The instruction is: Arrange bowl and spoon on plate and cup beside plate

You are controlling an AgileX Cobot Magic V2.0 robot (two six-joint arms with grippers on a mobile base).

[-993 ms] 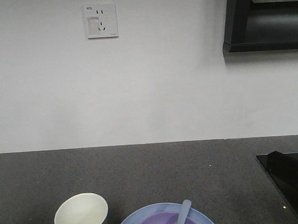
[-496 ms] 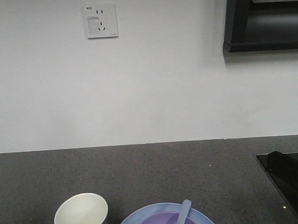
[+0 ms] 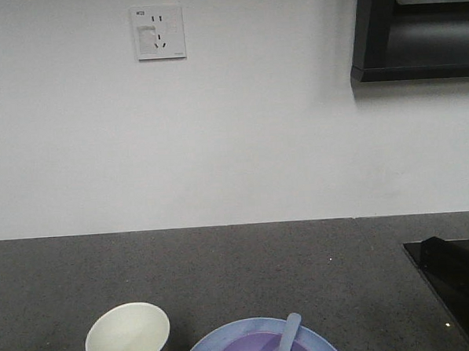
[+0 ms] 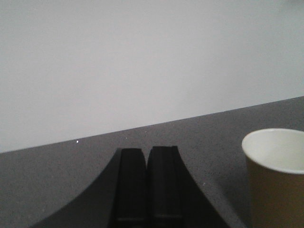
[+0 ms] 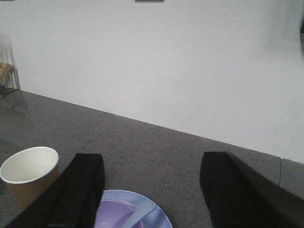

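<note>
At the bottom edge of the front view a light-blue plate holds the lavender bowl, and the pale spoon leans in the bowl. The paper cup stands upright just left of the plate. In the right wrist view the plate, bowl and spoon lie below and between the spread fingers of my right gripper, which is open and empty; the cup is at its left. My left gripper is shut on nothing, with the cup to its right.
A dark speckled counter runs back to a white wall with a socket. A black glossy appliance sits at the right edge, and a dark cabinet hangs at the upper right.
</note>
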